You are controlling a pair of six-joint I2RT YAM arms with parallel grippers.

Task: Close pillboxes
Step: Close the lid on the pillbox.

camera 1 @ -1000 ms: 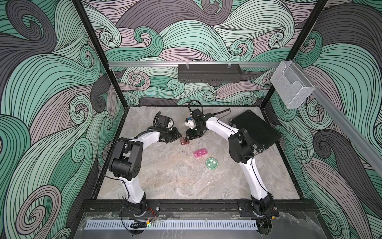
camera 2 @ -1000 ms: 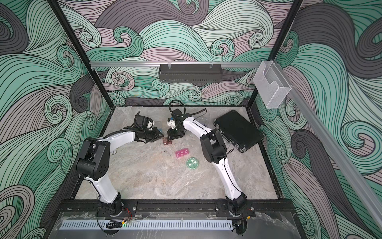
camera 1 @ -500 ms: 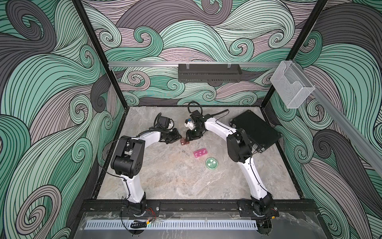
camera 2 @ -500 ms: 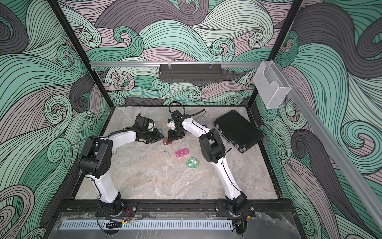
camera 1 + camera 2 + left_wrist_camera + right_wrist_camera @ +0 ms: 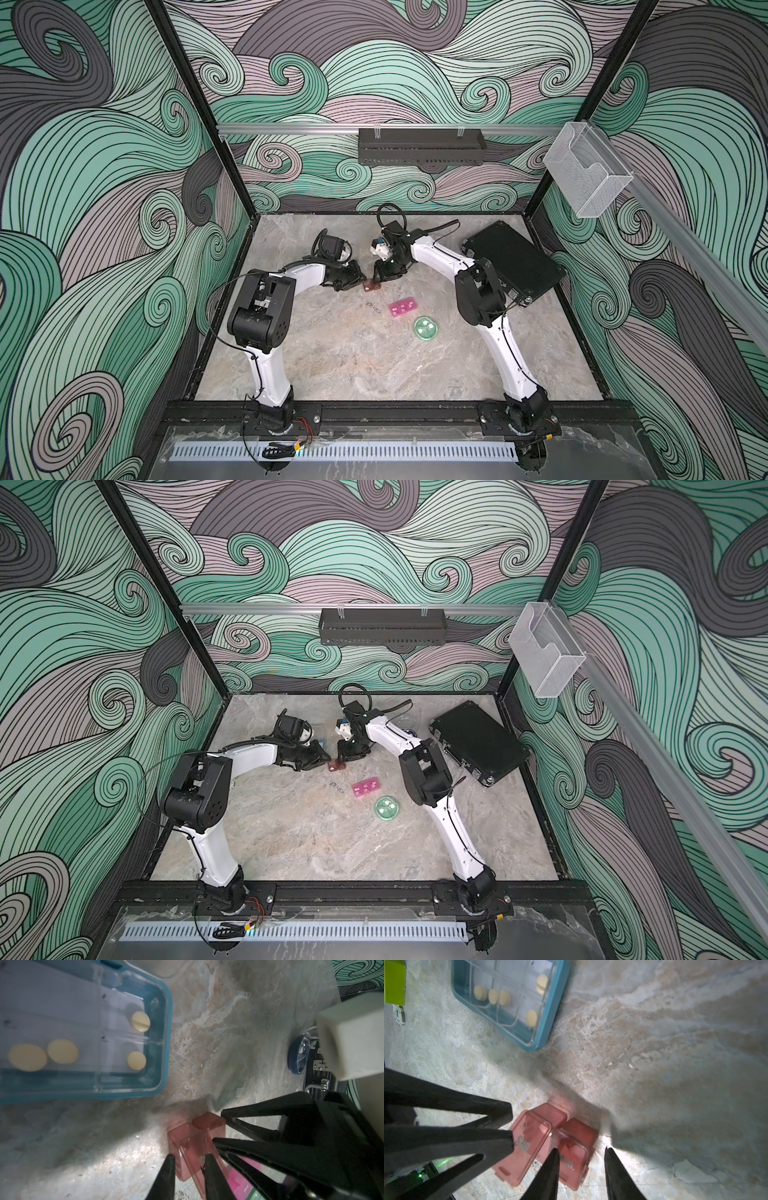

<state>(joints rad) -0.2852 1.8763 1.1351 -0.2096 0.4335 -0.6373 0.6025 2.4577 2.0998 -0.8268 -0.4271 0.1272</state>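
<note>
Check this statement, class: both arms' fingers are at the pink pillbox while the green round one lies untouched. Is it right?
Wrong box: the left fingers and right fingers are at the brown two-cell pillbox, as the right wrist view shows. The green round one does lie untouched.

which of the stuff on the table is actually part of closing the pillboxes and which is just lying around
Part of the job:
- brown two-cell pillbox
- pink three-cell pillbox
- round green pillbox
- pale blue pillbox
- round dark blue pillbox

Just lying about:
- lime green brick
- black case
</note>
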